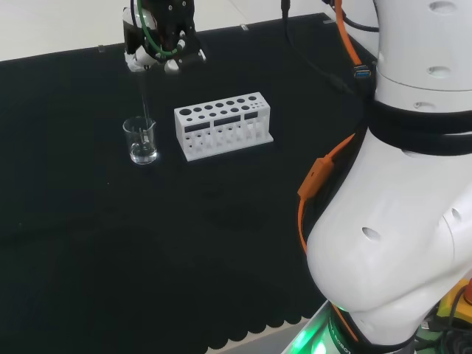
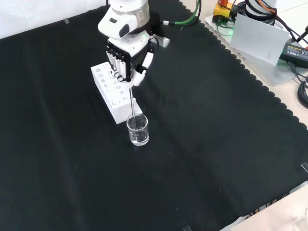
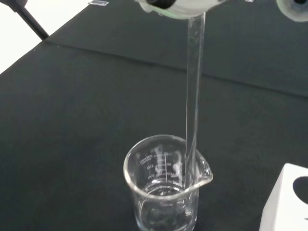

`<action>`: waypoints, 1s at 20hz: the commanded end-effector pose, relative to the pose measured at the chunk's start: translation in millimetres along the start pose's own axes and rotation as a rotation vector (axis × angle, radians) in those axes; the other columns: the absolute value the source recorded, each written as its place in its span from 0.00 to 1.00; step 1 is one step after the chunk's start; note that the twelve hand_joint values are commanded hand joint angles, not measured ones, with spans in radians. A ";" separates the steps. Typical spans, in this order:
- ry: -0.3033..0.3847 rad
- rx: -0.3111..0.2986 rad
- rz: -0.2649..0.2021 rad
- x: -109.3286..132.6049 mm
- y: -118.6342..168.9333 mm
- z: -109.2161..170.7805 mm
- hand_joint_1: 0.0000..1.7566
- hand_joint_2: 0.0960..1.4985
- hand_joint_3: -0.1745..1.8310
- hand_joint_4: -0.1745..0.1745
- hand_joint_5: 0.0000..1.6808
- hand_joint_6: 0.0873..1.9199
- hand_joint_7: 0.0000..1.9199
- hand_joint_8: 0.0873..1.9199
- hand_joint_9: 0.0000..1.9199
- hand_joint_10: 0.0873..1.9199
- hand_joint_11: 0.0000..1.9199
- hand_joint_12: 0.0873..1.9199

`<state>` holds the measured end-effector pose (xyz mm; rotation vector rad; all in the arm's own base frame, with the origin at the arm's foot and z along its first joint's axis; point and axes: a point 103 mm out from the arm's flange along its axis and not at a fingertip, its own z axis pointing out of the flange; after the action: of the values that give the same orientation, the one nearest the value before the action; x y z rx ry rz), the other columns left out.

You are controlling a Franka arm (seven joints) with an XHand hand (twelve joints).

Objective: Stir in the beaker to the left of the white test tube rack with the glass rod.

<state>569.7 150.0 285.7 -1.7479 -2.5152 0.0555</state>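
Overhead, robot hand (image 2: 126, 58) grips glass rod (image 3: 193, 96) in beaker (image 2: 138, 130) on black cloth (image 2: 216, 144).

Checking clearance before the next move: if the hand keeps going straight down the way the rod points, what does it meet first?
Probably the beaker: the glass rod held in the hand already reaches inside, so its tip would likely meet the beaker's bottom first.

Beaker (image 1: 140, 141) on desk (image 1: 110, 258), just left of test tube rack (image 1: 223, 125) in head view; in front view, beaker nearer than rack. Glass rod (image 2: 131, 101) upright, lower end inside beaker, near its spout side. Robot hand (image 2: 125, 60) above beaker, over rack's near end in front view, fingers curled round rod top.
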 end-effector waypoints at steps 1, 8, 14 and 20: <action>0.004 0.000 -0.012 16.9 0.7 1.3 0.76 0.67 0.00 0.00 0.86 0.00 0.78 0.14 0.95 0.04 0.82 0.29; 0.011 0.002 -0.032 36.1 14.5 2.3 0.76 0.67 0.00 0.00 0.86 0.00 0.78 0.14 0.95 0.04 0.82 0.29; 0.013 0.009 -0.043 41.0 26.3 6.3 0.76 0.67 0.00 0.00 0.86 0.00 0.78 0.14 0.95 0.04 0.82 0.29; -0.003 0.015 -0.021 18.5 28.7 1.0 0.76 0.67 0.00 0.00 0.86 0.00 0.78 0.14 0.95 0.04 0.82 0.30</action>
<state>584.8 192.1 281.2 -1.6952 -2.5359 0.0541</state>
